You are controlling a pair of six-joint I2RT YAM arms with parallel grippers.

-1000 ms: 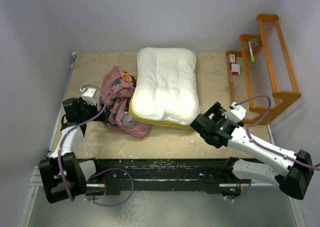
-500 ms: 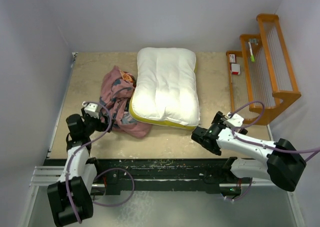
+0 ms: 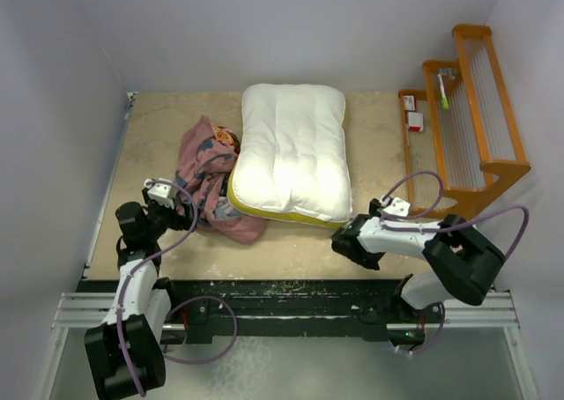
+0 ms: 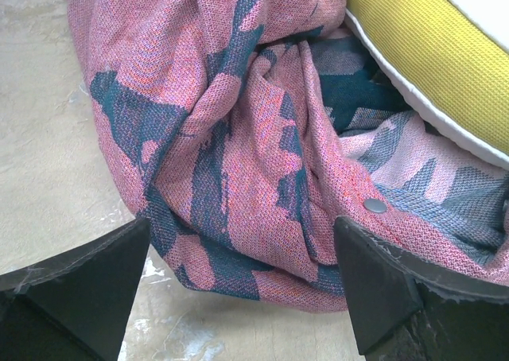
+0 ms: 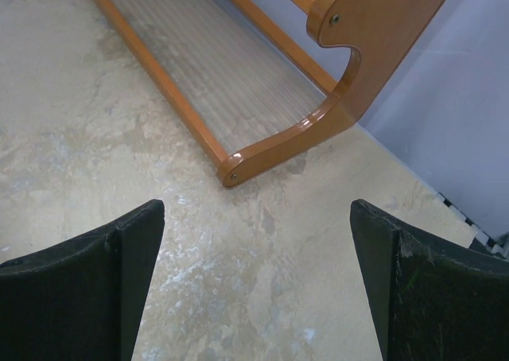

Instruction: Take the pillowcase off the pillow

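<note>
The white quilted pillow (image 3: 291,149) lies bare in the middle of the table, its yellow side band (image 4: 429,51) facing the near edge. The pillowcase (image 3: 207,184) sits crumpled against the pillow's left side, showing pinkish fabric with dark teal patches (image 4: 238,138). My left gripper (image 3: 172,211) is low above the table just left of the heap. It is open, and in the left wrist view the gripper (image 4: 242,289) holds nothing, the cloth lying just beyond its fingertips. My right gripper (image 3: 374,226) is near the pillow's near-right corner, open over bare table (image 5: 254,281).
A wooden rack (image 3: 467,118) stands along the right wall, and its curved foot (image 5: 278,150) lies just ahead of my right gripper. Small items (image 3: 412,114) sit at the rack's far end. Walls close in the left, far and right sides.
Both grippers have shifted only a little, the right one also coming lower. The left gripper is still beside the pillowcase, and the right one is still near the pillow's corner. Both stay open.
</note>
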